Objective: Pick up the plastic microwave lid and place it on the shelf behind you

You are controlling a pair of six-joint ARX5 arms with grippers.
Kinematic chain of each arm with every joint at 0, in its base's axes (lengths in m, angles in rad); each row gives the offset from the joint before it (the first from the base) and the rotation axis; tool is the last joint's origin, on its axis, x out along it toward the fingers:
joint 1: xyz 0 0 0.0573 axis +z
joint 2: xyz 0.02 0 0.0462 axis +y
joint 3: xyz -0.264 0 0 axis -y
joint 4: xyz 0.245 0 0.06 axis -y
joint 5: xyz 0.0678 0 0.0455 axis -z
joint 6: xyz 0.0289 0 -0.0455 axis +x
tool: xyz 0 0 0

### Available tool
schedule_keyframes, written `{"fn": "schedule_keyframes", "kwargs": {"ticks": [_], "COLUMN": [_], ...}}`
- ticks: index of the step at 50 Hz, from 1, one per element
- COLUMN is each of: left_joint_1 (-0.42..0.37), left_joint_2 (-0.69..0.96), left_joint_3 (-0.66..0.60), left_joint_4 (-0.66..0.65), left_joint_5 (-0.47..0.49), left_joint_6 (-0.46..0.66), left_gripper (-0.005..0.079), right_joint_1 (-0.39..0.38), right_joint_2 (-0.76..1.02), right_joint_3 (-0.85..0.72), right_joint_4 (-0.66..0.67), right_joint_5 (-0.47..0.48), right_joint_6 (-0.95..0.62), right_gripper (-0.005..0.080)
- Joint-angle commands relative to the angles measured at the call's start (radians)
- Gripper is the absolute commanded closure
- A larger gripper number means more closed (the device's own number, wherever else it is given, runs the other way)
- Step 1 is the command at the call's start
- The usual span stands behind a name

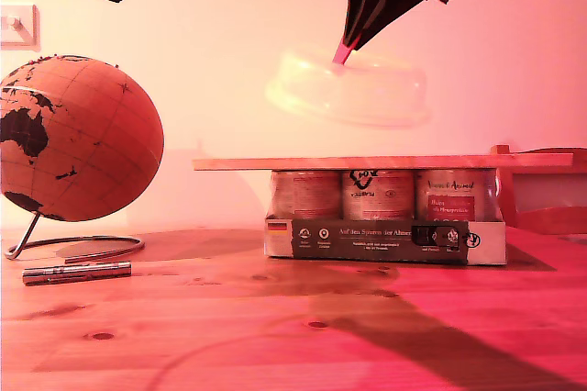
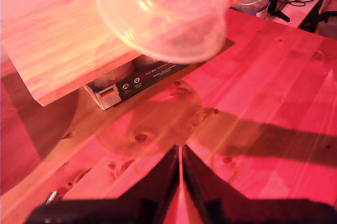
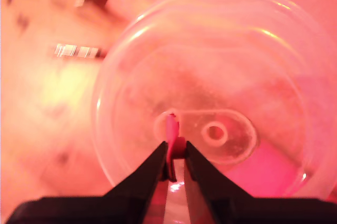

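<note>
Plastic microwave lid (image 1: 353,88): one wide, low, translucent dome with a flared rim and a small red-pink tab (image 3: 171,129) on top. It is held tilted in the air above the shelf (image 1: 385,162), one long light-wood plank laid across three labelled jars (image 1: 378,194). My second gripper (image 3: 176,167) is clamped on the tab from above. My first gripper (image 2: 180,167) is seen with its jaws together, holding nothing, over the wooden table (image 1: 275,318). One globe (image 1: 73,139) stands at the exterior view's left.
</note>
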Motion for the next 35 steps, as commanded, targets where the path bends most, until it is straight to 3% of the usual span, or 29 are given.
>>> {"fn": "schedule_keyframes", "kwargs": {"ticks": [1, 35], "left_joint_1": [0.003, 0.002], "left_joint_2": [0.003, 0.005], "left_joint_3": [-0.02, -0.02], "left_joint_4": [0.015, 0.016], "left_joint_5": [0.005, 0.03], "left_joint_6": [-0.005, -0.004], "left_gripper": [0.0764, 0.0764], "right_joint_1": [-0.016, -0.07], "right_joint_2": [-0.005, 0.088], "right_joint_3": [0.013, 0.013], "right_joint_4": [0.047, 0.343], "right_joint_5": [0.015, 0.027], "right_joint_6": [0.01, 0.043], "right_gripper": [0.0765, 0.0765]}}
